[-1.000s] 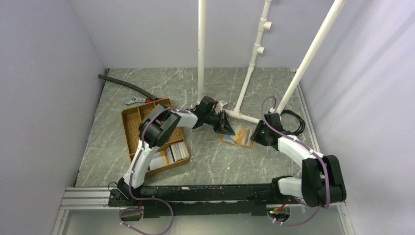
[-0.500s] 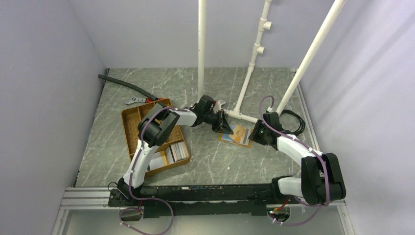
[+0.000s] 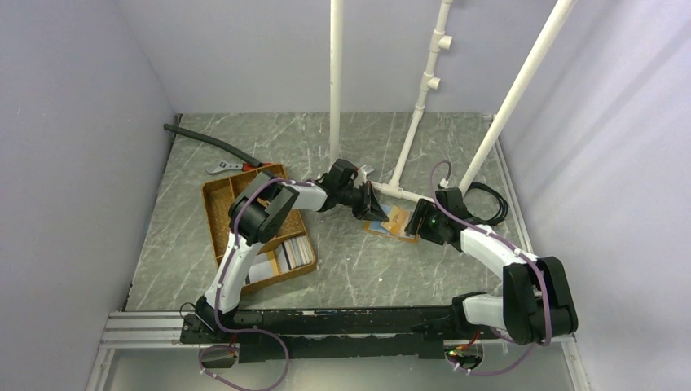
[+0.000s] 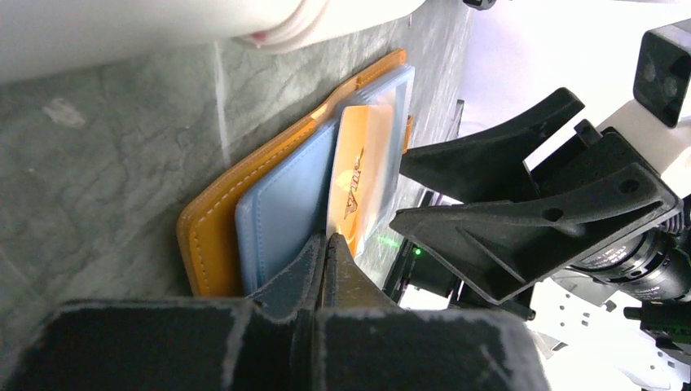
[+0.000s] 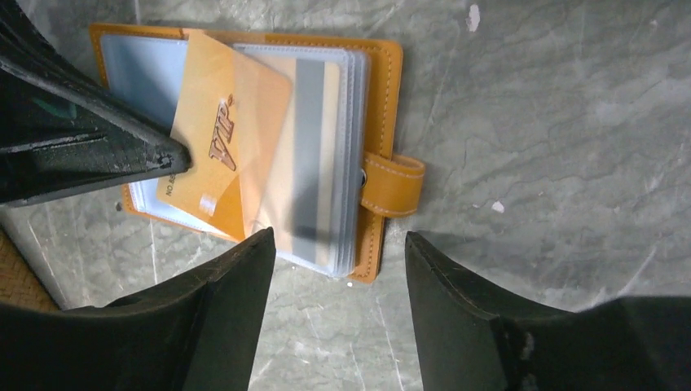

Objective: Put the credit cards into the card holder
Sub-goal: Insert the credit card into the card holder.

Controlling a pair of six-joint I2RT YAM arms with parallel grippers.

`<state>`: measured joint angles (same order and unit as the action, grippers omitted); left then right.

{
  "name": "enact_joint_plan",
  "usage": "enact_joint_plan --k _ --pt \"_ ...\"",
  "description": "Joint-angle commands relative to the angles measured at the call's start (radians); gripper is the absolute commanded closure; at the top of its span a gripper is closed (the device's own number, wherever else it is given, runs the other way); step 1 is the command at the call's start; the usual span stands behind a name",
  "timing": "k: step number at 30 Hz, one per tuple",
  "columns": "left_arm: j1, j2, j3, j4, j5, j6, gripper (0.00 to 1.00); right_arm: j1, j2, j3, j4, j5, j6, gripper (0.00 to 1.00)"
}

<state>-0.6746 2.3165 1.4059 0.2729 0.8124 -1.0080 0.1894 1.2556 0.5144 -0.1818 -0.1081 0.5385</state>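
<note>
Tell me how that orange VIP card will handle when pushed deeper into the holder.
The orange VIP card looks thin yet stiff, unbent where the left gripper pinches it, so it probably slides rather than buckles. Its glossy face may slip. The card holder lies unclamped, so it may scoot.

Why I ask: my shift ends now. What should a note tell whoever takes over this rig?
Left claw: shut on the orange VIP card at its edge; card skewed, partly under a clear sleeve of the card holder.
Right claw: open, empty, over the holder's strap side.
Holder lies open on the table between both claws.
Done: insertion begun.
Left: seat this card fully, then fetch more cards from the woven tray.
</note>
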Motion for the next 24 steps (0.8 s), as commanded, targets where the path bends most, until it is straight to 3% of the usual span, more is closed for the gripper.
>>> enact_joint_plan --k 1,3,7,12,24 --pt "-0.015 -0.039 -0.017 0.004 -0.089 0.021 1.00 0.005 -0.042 -0.006 -0.046 -0.005 -0.001 0.37" --pt "-0.014 -0.045 -0.026 0.023 -0.079 0.018 1.00 0.004 -0.017 0.012 -0.064 0.010 0.001 0.39" --pt "-0.014 -0.070 -0.045 0.018 -0.101 0.020 1.00 0.004 0.066 0.027 -0.079 0.057 0.026 0.52" --pt "-0.014 -0.099 -0.093 0.051 -0.159 -0.002 1.00 0.005 0.096 0.016 -0.082 0.058 0.052 0.58" --pt "-0.029 -0.032 -0.080 0.165 -0.115 -0.067 1.00 0.005 0.083 0.012 -0.078 0.050 0.043 0.59"
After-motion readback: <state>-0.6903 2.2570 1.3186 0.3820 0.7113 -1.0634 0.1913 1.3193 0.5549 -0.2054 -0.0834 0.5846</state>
